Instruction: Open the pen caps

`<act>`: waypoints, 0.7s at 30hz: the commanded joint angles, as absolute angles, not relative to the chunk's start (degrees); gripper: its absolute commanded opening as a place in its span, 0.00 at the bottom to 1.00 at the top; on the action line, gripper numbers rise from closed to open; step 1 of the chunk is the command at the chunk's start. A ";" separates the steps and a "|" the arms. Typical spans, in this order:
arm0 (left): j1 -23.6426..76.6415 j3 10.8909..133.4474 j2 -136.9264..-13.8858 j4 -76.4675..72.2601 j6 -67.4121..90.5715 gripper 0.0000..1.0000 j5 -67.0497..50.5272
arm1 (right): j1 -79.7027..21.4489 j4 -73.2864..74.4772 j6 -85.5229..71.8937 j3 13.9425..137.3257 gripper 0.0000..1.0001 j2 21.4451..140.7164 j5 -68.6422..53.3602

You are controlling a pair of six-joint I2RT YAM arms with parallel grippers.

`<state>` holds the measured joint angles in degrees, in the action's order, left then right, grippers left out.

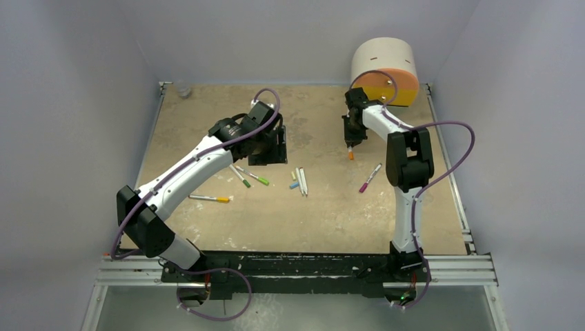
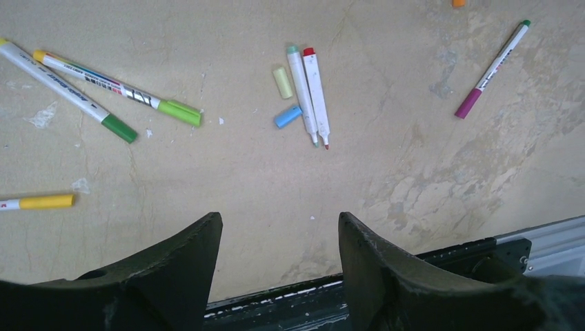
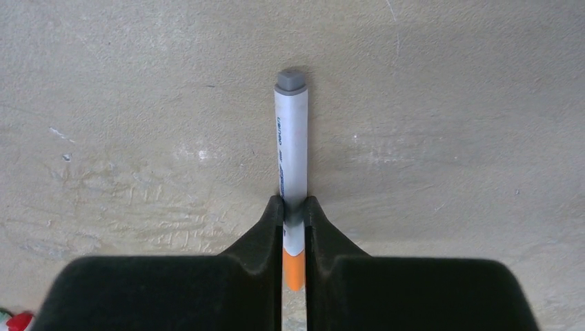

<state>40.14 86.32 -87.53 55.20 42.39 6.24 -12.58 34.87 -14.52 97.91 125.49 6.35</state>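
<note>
The orange cap [image 3: 294,269] is seated on its pen [image 3: 291,138] and lies in the slot between the fingers of the right gripper [image 3: 294,205], behind the fingertips. The fingertips are pressed together on the white barrel just ahead of the cap. This hold probably fixes the barrel so that the cap can be pulled off.

The barrel projects forward from the gripper, close over the desk [image 3: 483,103]. Contact with the desk cannot be confirmed.

The right arm [image 1: 407,162] reaches forward with its wrist turned down.

The left gripper [image 2: 277,219] is spread and holds nothing. It hangs above the desk. Ahead of it lie 2 loose caps, pale green [image 2: 282,82] and blue [image 2: 288,116], beside 2 uncapped pens [image 2: 316,93]. The left arm [image 1: 200,158] extends toward the desk centre, probably waiting to take the orange cap.
</note>
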 commanded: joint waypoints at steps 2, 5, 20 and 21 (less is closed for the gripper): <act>39.87 85.84 -87.07 50.54 43.97 0.61 3.61 | -13.53 36.39 -13.57 96.98 0.03 121.79 -0.12; 39.90 85.12 -87.25 47.14 44.59 0.62 1.52 | -13.54 38.00 -14.32 98.85 0.00 117.99 -5.35; 40.60 82.62 -89.22 27.04 48.15 0.63 -7.51 | -14.11 19.13 -43.52 86.32 0.00 96.53 -43.58; 40.67 82.62 -89.40 25.85 48.38 0.63 -8.01 | -14.45 16.56 -45.69 85.17 0.00 95.55 -44.23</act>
<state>40.32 82.98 -88.77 35.09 46.37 -4.27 -13.45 29.36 -31.14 91.13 98.70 -31.88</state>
